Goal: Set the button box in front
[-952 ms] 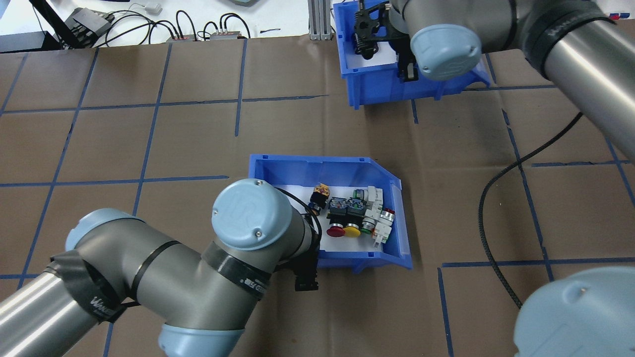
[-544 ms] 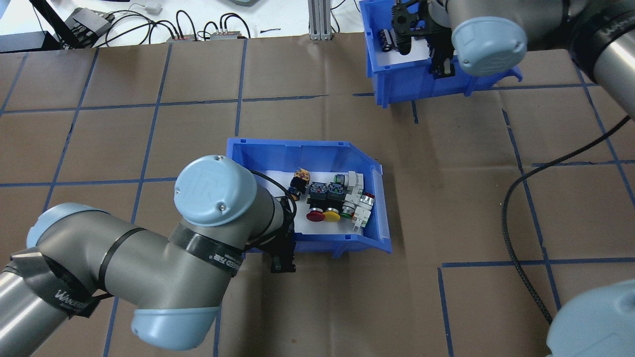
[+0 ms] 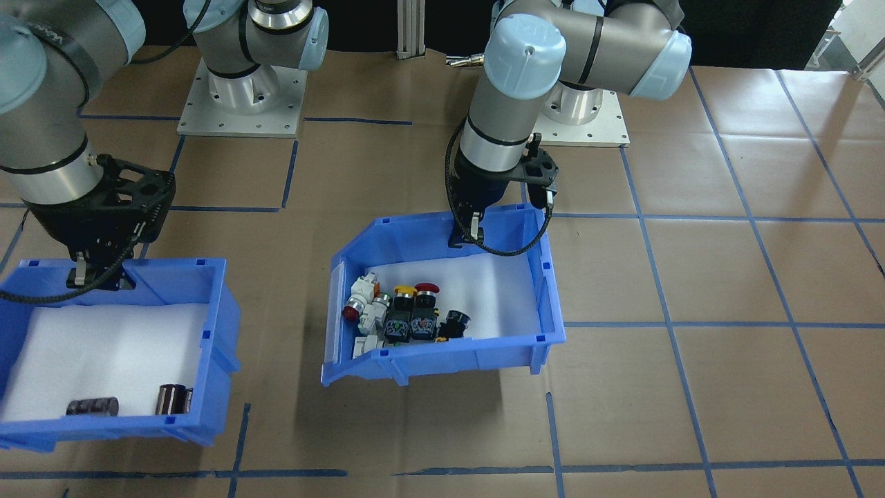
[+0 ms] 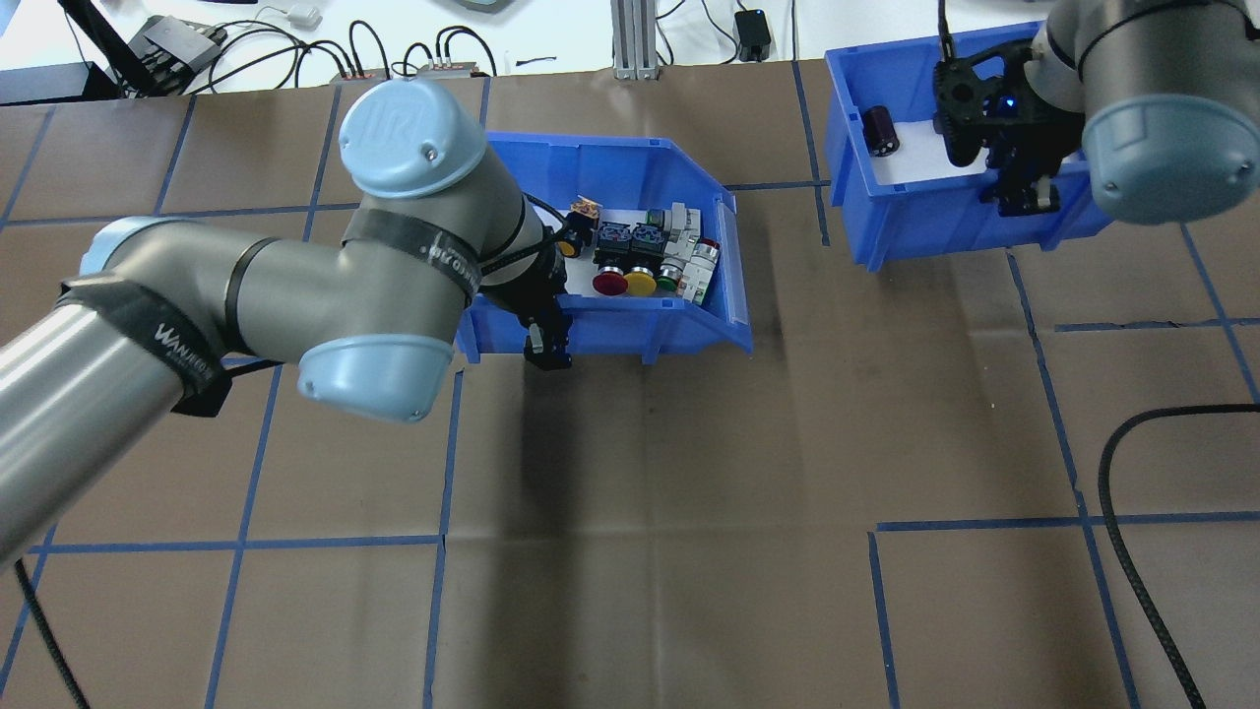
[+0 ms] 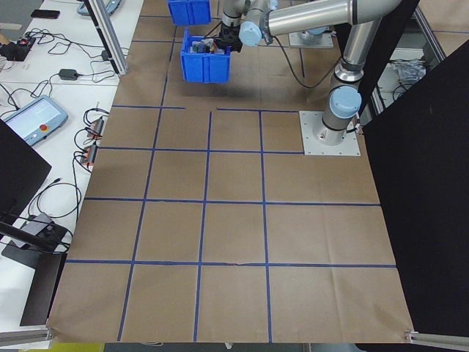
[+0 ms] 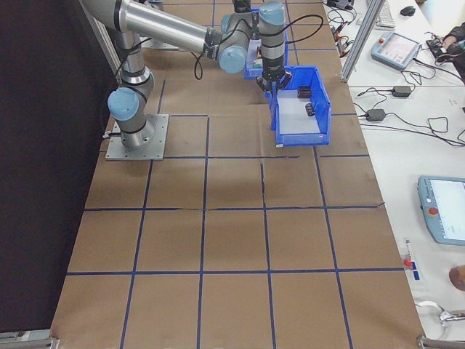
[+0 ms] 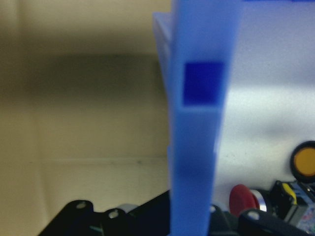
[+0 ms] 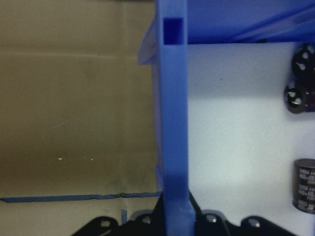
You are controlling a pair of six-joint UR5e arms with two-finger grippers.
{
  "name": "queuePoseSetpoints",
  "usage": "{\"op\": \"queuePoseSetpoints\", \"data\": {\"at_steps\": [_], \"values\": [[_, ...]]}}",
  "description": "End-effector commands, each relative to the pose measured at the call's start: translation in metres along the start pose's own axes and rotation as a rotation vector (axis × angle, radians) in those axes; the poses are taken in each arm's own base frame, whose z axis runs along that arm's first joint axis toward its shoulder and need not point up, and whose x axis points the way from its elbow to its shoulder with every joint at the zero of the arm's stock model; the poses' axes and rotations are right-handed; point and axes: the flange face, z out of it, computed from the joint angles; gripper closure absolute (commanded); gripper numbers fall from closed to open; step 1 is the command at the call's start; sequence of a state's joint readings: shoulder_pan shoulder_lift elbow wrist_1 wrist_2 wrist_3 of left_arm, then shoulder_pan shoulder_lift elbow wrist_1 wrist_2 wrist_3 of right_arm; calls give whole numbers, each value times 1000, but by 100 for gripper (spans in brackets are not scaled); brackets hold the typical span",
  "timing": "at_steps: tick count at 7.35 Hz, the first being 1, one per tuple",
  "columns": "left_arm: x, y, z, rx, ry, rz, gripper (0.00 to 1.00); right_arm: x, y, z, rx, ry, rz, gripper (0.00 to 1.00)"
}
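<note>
Two grips register on my feeds: left gripper (image 4: 547,340) pinches the near wall of the button box (image 4: 630,320), mid-table; right gripper (image 4: 1024,192) pinches the second bin (image 4: 915,236).

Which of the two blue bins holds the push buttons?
The blue bin held by the left claw, with red and yellow button heads on its white liner. The other bin, on the right claw, holds only dark cylinders.

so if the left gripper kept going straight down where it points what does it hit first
The left gripper is already clamped on the button box wall, so, pushing down, probably the brown table cover beneath, though the box seems lifted.
</note>
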State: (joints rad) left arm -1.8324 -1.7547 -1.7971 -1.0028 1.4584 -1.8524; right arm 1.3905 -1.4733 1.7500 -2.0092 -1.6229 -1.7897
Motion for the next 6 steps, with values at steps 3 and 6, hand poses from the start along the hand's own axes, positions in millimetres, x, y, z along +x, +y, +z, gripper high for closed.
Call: {"op": "queuePoseSetpoints", "data": {"at_steps": [3,6], "values": [[88,38,49,-129,2,11,100,-89,38,-3,-6,-17,-26,99],[107,41,93,-160,26,25,99,-94,50,-8,-10,-7,-43,99]]}}
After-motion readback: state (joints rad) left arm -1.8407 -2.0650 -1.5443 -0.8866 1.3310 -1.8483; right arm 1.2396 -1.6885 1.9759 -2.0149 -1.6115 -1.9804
